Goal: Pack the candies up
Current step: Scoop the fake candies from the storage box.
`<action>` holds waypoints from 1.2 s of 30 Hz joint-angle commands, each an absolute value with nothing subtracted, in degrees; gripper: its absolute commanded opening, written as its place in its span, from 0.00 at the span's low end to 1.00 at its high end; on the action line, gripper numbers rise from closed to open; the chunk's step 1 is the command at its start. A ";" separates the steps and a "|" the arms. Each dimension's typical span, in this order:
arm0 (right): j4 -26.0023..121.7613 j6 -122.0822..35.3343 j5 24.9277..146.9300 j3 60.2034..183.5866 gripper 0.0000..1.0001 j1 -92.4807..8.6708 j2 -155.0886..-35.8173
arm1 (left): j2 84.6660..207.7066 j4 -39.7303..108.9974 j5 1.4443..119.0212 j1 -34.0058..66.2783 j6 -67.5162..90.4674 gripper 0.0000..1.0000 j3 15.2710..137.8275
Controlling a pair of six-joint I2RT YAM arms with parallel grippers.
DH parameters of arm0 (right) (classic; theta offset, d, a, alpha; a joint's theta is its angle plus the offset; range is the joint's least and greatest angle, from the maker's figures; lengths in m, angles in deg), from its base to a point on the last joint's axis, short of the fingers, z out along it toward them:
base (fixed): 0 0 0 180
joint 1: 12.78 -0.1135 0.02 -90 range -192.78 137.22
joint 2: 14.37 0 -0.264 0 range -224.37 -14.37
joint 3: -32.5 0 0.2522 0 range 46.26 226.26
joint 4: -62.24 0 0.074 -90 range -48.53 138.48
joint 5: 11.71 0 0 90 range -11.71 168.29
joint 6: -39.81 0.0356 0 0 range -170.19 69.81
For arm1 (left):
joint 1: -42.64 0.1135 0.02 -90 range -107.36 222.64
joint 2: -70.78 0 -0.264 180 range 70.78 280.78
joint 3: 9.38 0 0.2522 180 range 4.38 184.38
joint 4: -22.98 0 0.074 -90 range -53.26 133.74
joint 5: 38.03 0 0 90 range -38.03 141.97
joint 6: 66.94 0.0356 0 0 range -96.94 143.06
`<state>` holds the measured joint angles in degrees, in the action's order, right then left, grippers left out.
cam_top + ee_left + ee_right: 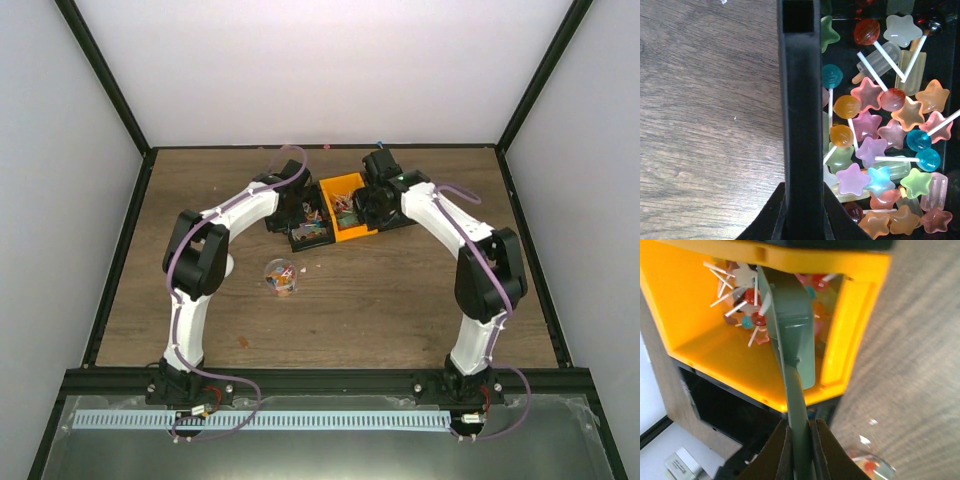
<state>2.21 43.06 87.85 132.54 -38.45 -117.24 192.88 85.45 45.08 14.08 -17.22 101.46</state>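
One clear jar (271,268) sits nearest the bases. Left gripper (802,212) is clamped on the wall of the left black bin (800,100), with candies (875,150) heaped to its right, too many to count. Right gripper (801,440) pinches the single green scoop (790,330), handle straight out, bowl inside the one yellow bin (705,350). More candies lie just past its tip, right arm nearer.
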 commanded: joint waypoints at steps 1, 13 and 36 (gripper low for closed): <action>4.87 42.20 90.56 130.44 0.01 -37.43 -122.96 | 195.02 85.42 44.37 13.99 -17.37 0.04 101.75; 2.20 40.25 91.34 128.45 0.01 -38.40 -114.93 | 193.56 85.61 42.70 13.98 -17.28 0.04 100.87; 53.40 31.53 103.01 102.68 0.01 -32.70 -117.30 | 193.55 86.49 43.97 13.90 -14.70 0.04 101.90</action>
<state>36.97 32.64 98.60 115.08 -32.98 -118.84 192.88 85.36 42.32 14.60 -17.26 101.46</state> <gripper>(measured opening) 0.081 0.125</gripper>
